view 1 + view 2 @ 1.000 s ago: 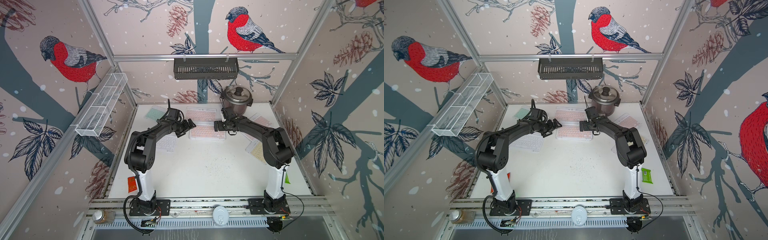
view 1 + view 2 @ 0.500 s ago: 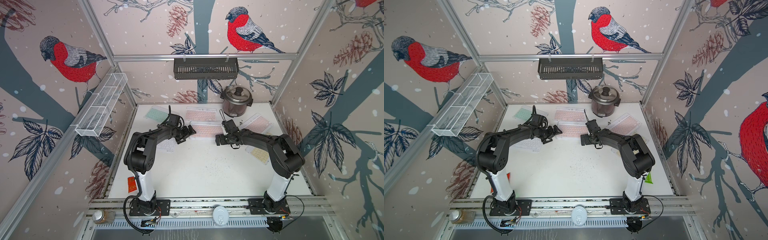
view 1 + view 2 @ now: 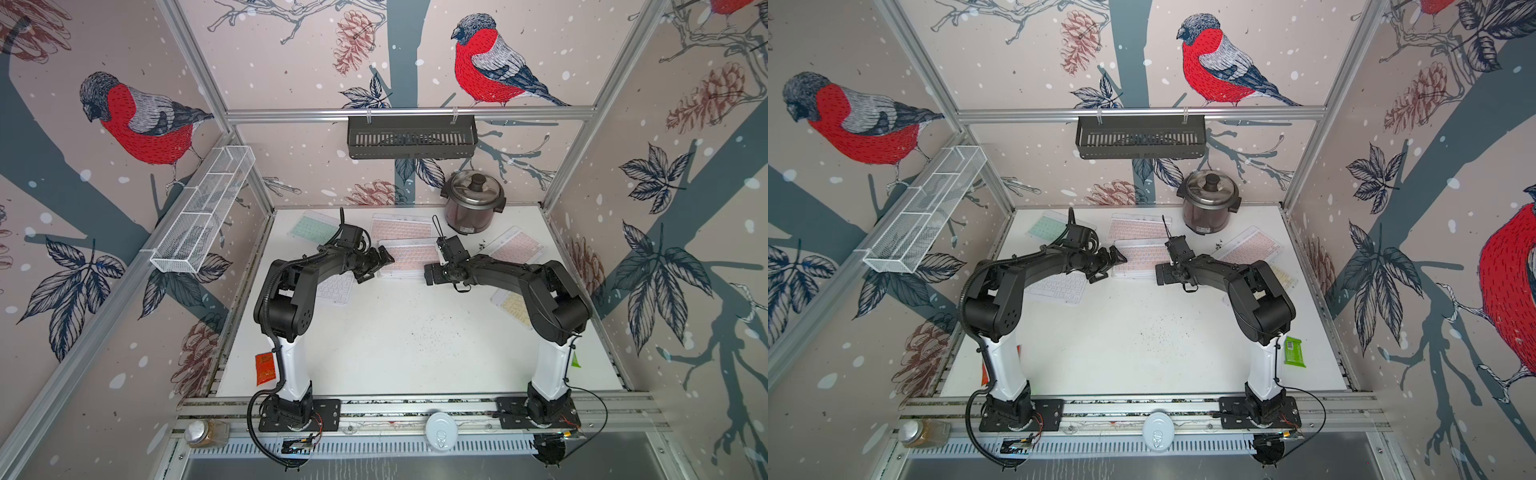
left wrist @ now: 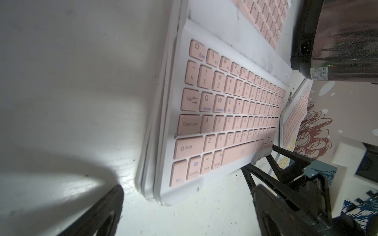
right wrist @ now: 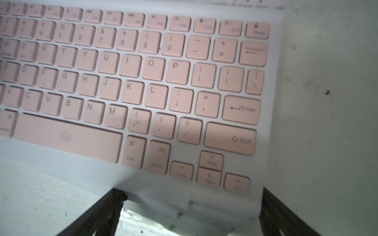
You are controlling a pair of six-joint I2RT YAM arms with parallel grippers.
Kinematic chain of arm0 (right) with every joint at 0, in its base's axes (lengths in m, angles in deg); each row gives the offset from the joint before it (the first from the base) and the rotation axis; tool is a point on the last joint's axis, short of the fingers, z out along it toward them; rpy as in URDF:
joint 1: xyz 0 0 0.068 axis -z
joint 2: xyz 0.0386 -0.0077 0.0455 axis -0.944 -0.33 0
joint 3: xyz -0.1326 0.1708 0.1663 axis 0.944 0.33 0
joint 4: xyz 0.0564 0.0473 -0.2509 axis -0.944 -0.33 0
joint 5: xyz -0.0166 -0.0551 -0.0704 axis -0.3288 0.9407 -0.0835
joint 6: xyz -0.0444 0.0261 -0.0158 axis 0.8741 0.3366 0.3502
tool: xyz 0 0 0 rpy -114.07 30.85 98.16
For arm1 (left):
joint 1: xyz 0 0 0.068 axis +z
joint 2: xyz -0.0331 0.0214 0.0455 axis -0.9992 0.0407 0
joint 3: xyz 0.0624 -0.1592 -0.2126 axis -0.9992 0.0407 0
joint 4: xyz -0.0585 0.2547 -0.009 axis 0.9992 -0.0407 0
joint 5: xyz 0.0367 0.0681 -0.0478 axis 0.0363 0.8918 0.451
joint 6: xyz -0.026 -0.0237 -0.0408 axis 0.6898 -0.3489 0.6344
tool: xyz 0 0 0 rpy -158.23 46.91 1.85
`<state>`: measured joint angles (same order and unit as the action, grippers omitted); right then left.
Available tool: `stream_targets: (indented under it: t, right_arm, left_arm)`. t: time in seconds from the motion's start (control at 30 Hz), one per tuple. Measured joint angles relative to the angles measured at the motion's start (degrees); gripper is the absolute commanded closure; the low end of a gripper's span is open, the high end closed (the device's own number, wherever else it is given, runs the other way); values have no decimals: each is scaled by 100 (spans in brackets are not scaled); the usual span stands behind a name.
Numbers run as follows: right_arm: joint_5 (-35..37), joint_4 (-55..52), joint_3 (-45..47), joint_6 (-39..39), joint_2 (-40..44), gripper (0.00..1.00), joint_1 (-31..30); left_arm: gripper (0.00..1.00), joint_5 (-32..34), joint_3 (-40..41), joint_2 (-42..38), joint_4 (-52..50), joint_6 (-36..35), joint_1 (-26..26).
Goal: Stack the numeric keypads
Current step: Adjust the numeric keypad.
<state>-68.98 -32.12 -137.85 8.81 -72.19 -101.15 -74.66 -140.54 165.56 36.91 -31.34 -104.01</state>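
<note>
Several numeric keypads lie on the white table. A stack of pink ones (image 3: 409, 259) (image 3: 1142, 259) sits mid-table between my grippers; its layered edges show in the left wrist view (image 4: 225, 114). My left gripper (image 3: 380, 262) (image 4: 188, 214) is open at the stack's left end, touching nothing. My right gripper (image 3: 432, 274) (image 5: 190, 216) is open, and the stack's near right corner (image 5: 143, 81) lies between its fingers. Single keypads lie around: mint (image 3: 309, 226), pink at the back (image 3: 401, 227), pink at the right (image 3: 517, 247), yellow (image 3: 513, 307), and white (image 3: 336, 289) partly under my left arm.
A steel rice cooker (image 3: 471, 201) (image 4: 337, 40) stands at the back right. A red packet (image 3: 265, 368) lies by the left arm's base and a green packet (image 3: 1292, 351) by the right one. Dark crumbs speckle the table's front middle (image 3: 419, 332).
The right gripper has drawn back toward the front, beside the pink stack. The right forearm came forward with it, uncovering more of the pink keypad at the right. Both grippers stayed open.
</note>
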Motion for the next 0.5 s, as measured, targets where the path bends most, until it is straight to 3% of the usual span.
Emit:
stream_targets:
  t: [0.23, 0.37, 0.5]
  right_arm:
    - [-245, -96, 330, -7, 570, 0, 26]
    - [-533, -68, 496, -55, 1005, 0, 369]
    - [-925, 2, 378, -249, 835, 0, 798]
  left_arm:
    - [1, 15, -22, -48, -50, -7, 46]
    - [1, 22, -127, -81, -120, -11, 94]
    - [1, 20, -358, 24, -216, -13, 87]
